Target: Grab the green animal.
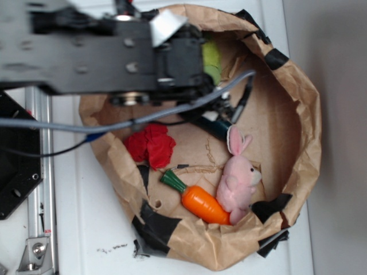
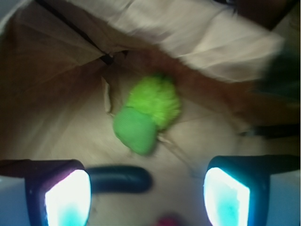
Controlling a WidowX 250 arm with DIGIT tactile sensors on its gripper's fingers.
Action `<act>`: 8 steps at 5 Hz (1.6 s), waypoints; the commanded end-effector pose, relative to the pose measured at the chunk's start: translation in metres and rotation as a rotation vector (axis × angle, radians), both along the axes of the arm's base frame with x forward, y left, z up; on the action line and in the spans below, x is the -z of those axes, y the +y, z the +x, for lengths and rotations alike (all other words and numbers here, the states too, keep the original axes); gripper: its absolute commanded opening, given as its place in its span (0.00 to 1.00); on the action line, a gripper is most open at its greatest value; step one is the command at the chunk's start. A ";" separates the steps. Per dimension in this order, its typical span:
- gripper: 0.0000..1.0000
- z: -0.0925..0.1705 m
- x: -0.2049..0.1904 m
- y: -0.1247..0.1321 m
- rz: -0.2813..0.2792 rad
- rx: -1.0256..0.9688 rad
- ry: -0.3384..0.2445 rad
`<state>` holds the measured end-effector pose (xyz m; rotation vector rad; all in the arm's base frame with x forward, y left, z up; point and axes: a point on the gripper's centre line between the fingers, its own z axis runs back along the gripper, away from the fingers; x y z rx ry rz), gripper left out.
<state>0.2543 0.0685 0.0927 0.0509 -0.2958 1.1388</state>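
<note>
The green animal (image 2: 146, 115) lies on the brown paper floor of the bag, its fuzzy yellow-green part behind a smoother rounded green part. In the exterior view only a strip of the green animal (image 1: 211, 60) shows past the arm, at the bag's far side. My gripper (image 2: 147, 195) is open, with nothing between its two glowing pads (image 2: 68, 200). It hovers short of the toy, which lies ahead of the jaws and apart from them. In the exterior view the arm hides the gripper itself.
A dark green cucumber (image 2: 120, 179) lies on the bag floor beyond the jaws, seen past the left pad. The paper bag wall (image 1: 301, 120) rings everything. Inside lie a pink bunny (image 1: 238, 183), a carrot (image 1: 202, 203) and a red cloth piece (image 1: 150, 144). A grey cable (image 1: 172, 112) crosses the bag.
</note>
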 end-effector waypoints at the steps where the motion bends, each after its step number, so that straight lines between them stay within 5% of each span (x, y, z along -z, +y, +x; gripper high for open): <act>1: 1.00 0.035 0.028 0.038 -0.008 -0.049 -0.097; 2: 1.00 0.038 0.042 0.047 -0.024 -0.042 -0.049; 3: 0.00 0.032 0.049 0.048 -0.035 -0.041 0.015; 4: 0.00 0.022 0.032 0.046 -0.043 0.063 0.174; 6: 0.00 0.012 -0.007 0.022 -0.070 0.284 0.225; 7: 0.00 0.012 -0.057 -0.006 -0.034 0.522 0.189; 8: 0.37 0.002 -0.099 -0.033 0.040 0.706 0.036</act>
